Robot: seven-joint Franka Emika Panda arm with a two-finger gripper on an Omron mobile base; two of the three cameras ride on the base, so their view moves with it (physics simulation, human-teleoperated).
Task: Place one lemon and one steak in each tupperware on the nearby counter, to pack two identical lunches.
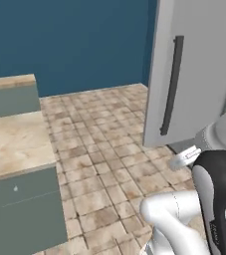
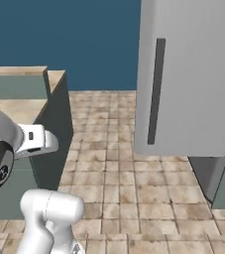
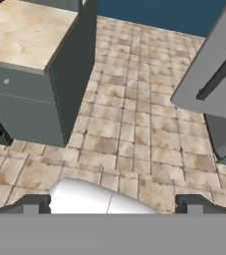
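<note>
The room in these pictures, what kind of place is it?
Most likely a kitchen: a beige stone counter over grey-green cabinet fronts, a tall grey door with a long dark handle, probably a fridge, and a tiled floor.

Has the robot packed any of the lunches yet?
Nothing looks packed so far. The gripper is open and holds nothing. The stretch of counter in sight carries no lemon, steak or tupperware. The robot faces the tiled floor beside a tall grey door. Finding the food and filling both boxes is left.
</note>
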